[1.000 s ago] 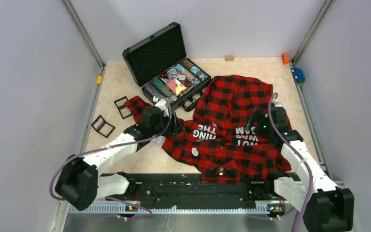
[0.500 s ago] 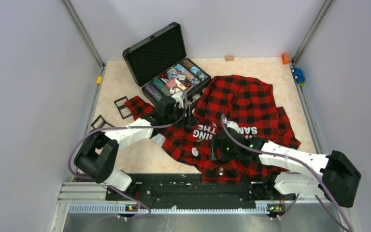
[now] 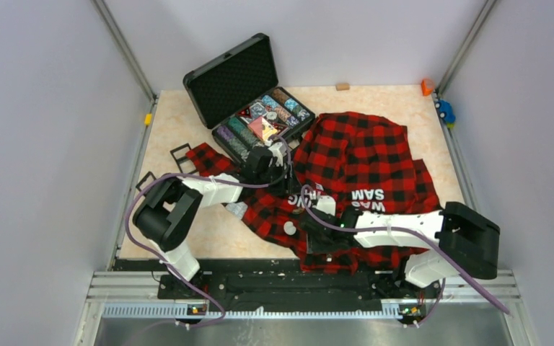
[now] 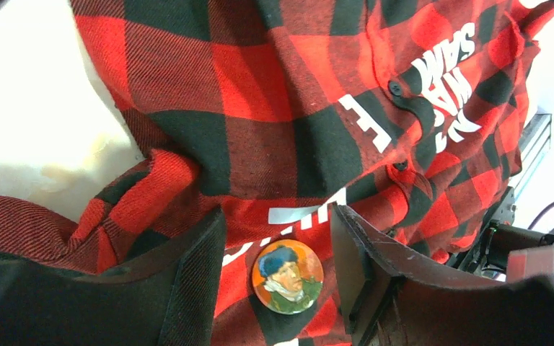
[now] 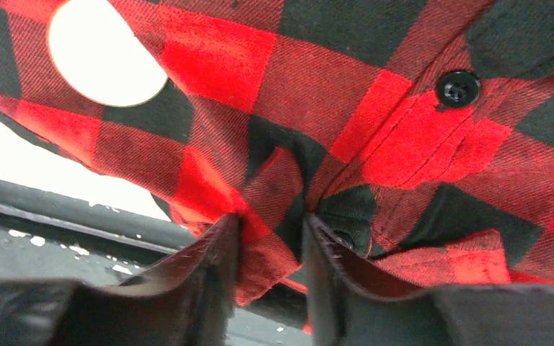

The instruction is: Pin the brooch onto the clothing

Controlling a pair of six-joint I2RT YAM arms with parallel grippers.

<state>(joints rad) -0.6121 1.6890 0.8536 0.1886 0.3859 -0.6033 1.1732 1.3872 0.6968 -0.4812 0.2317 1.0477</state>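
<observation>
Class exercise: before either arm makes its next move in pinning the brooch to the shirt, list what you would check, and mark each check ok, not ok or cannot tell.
1. The brooch lies face up on the shirt, between the fingers of the left tool: ok.
2. The left tool grips the brooch: not ok. Its jaws stand open on either side of it.
3. The right tool holds a fold of the shirt to steady it: ok.
4. The pin on the brooch is pushed through the shirt: cannot tell. Its back is hidden.
</observation>
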